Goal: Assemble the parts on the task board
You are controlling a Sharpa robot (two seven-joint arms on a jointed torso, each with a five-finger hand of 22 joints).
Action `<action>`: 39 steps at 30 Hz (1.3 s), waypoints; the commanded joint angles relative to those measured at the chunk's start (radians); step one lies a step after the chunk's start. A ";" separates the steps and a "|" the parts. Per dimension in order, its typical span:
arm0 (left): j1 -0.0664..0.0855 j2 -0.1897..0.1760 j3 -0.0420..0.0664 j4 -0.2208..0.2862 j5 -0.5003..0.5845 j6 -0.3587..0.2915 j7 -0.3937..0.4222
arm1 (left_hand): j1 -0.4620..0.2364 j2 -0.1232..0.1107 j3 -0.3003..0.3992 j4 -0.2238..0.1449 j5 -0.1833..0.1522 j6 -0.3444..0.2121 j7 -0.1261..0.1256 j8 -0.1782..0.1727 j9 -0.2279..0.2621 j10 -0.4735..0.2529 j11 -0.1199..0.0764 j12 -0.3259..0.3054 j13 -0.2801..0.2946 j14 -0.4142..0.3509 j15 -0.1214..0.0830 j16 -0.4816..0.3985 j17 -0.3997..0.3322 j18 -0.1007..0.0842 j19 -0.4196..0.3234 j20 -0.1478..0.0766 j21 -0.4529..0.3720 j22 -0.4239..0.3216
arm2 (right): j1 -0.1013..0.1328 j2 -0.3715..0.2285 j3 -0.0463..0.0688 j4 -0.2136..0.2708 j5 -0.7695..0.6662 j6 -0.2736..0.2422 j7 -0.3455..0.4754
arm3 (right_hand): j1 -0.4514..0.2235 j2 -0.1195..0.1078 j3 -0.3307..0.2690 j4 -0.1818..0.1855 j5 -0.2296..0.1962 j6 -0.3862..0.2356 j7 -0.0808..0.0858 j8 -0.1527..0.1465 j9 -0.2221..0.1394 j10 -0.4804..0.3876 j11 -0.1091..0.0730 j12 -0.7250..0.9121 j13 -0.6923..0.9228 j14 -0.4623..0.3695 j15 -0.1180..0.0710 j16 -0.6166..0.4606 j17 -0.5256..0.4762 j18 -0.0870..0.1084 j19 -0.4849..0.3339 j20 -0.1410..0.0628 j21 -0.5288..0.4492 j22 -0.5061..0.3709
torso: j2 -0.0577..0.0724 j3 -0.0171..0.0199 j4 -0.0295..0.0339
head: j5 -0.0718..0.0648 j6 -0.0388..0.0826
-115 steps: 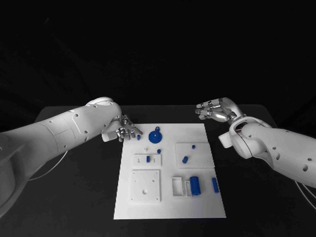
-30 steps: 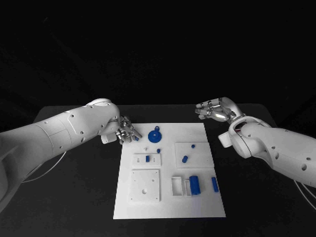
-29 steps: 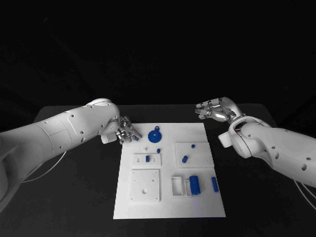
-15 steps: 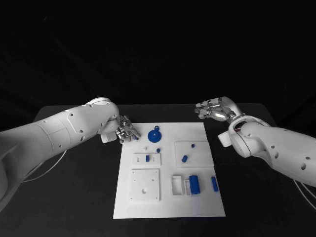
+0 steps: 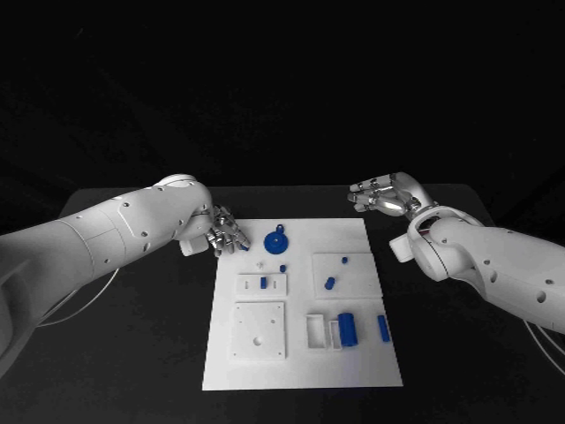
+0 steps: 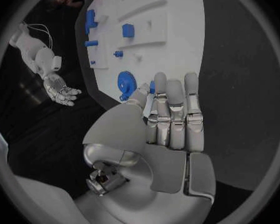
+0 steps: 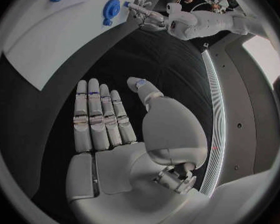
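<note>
The white task board lies in the middle of the black table. My left hand hovers at its far left corner and pinches a small blue part between thumb and a finger, close to the blue gear on the board. That gear lies just past the fingertips in the left wrist view. My right hand hangs off the board beyond its far right corner, slanting down, fingers straight, holding nothing. The right wrist view has this hand over bare table.
On the board lie small blue pegs, a blue block, a blue bar, a white square plate and a white bracket. Black table surrounds the board on all sides.
The left hand has shifted only very slightly at the board's far left corner. The right hand and the parts on the board have stayed where they were.
</note>
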 commanded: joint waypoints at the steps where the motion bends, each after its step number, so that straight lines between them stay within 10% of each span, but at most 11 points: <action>1: -0.001 -0.001 0.000 0.004 0.027 -0.015 0.018 | 0.002 -0.005 0.002 -0.009 0.006 0.046 -0.023 0.014 0.135 0.025 -0.002 -0.007 -0.002 0.010 -0.010 0.012 0.007 -0.007 0.005 -0.013 0.013 0.022 | -0.001 0.001 0.000 0.000 -0.001 0.010 0.010 | -0.003 -0.006 0.006 0.000 0.005 0.000 0.003 -0.002 -0.001 -0.002 -0.001 -0.003 -0.001 -0.007 0.002 -0.003 -0.002 -0.007 -0.008 0.000 0.001 -0.001 | -0.001 0.0001 0.0006 | -0.001 0.000; 6: -0.001 -0.009 0.000 0.013 0.051 -0.054 0.029 | 0.004 -0.013 0.017 -0.022 0.050 0.081 -0.034 0.016 0.232 0.062 -0.010 -0.017 -0.001 0.025 -0.018 0.028 0.021 -0.007 0.009 -0.020 0.044 0.023 | -0.001 0.001 0.000 0.000 -0.001 0.010 0.011 | -0.004 -0.006 0.005 0.001 0.005 0.000 0.003 -0.002 -0.001 -0.002 -0.001 -0.003 -0.001 -0.007 0.002 -0.003 -0.002 -0.007 -0.008 0.000 0.000 -0.001 | -0.001 0.0002 0.0005 | 0.000 0.000; 14: -0.001 -0.047 0.000 0.075 0.079 -0.139 0.050 | -0.081 -0.026 0.079 -0.006 0.234 0.005 -0.069 0.192 0.746 0.076 -0.032 0.075 0.068 0.037 -0.036 0.119 0.068 -0.007 -0.002 -0.035 0.154 0.025 | -0.002 -0.001 0.000 -0.001 0.002 0.011 0.011 | -0.005 -0.005 0.005 0.003 0.006 0.000 0.003 -0.002 -0.001 -0.001 -0.001 -0.003 -0.001 -0.007 0.002 -0.003 -0.002 -0.007 -0.008 0.000 0.000 -0.001 | -0.002 0.0000 0.0013 | 0.001 0.004; 20: -0.002 -0.080 -0.002 0.130 0.079 -0.163 0.046 | -0.139 -0.037 0.169 0.035 0.351 -0.071 -0.075 0.312 0.941 0.033 -0.044 0.156 0.117 0.030 -0.042 0.159 0.076 -0.007 -0.027 -0.043 0.230 0.024 | -0.003 -0.003 0.000 -0.001 0.003 0.011 0.011 | -0.005 -0.005 0.005 0.003 0.006 0.000 0.003 -0.002 -0.001 -0.001 -0.001 -0.003 -0.001 -0.007 0.002 -0.003 -0.002 -0.007 -0.008 0.000 0.000 -0.001 | -0.001 -0.0007 0.0008 | 0.004 0.007; 28: -0.004 -0.123 -0.003 0.201 0.069 -0.175 0.026 | -0.175 -0.058 0.250 0.112 0.462 -0.164 -0.079 0.474 0.971 -0.037 -0.048 0.281 0.164 0.017 -0.047 0.202 0.067 -0.007 -0.053 -0.048 0.302 0.022 | -0.005 -0.005 0.000 0.000 0.005 0.011 0.012 | -0.005 -0.005 0.005 0.003 0.006 0.000 0.003 -0.002 -0.001 -0.001 -0.001 -0.003 -0.001 -0.007 0.002 -0.003 -0.002 -0.007 -0.008 0.000 0.000 -0.001 | -0.002 -0.0011 0.0002 | 0.007 0.008; 39: -0.004 -0.183 -0.005 0.300 0.051 -0.230 -0.004 | -0.151 -0.072 0.262 0.100 0.475 -0.201 -0.081 0.575 0.819 -0.048 -0.057 0.339 0.147 0.031 -0.053 0.218 0.053 -0.007 -0.053 -0.055 0.336 0.021 | -0.010 -0.008 0.000 0.001 0.007 0.010 0.012 | -0.005 -0.005 0.005 0.003 0.006 0.000 0.003 -0.002 -0.001 -0.001 -0.001 -0.003 -0.001 -0.007 0.002 -0.003 -0.002 -0.007 -0.008 0.000 0.000 -0.001 | -0.002 -0.0007 0.0003 | 0.010 0.008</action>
